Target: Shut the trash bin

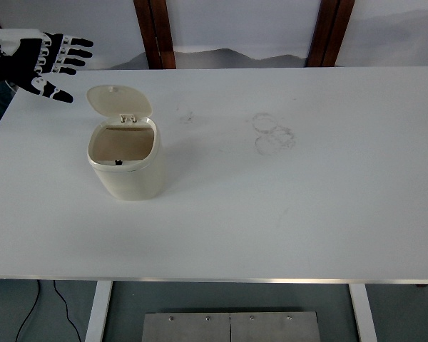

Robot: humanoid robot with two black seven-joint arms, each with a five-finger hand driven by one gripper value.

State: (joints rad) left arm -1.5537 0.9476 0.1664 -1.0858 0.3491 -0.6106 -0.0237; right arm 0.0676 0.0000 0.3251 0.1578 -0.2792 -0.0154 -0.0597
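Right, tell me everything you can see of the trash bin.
The trash bin is a small cream-coloured tub, plastic by the look of it, with rounded corners, standing upright on the left part of the white table. Its hinged lid is swung up and back, so the mouth is open and the inside looks empty. A small dark catch sits at the front rim. Nothing touches it but the table; the left hand hovers apart from it, up and to the left, fingers spread.

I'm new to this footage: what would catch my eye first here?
A cream trash bin stands on the left part of the white table, its lid flipped up at the back. The left hand, black with fingers spread, hovers at the far left corner, apart from the bin. Faint ring marks smudge the middle.
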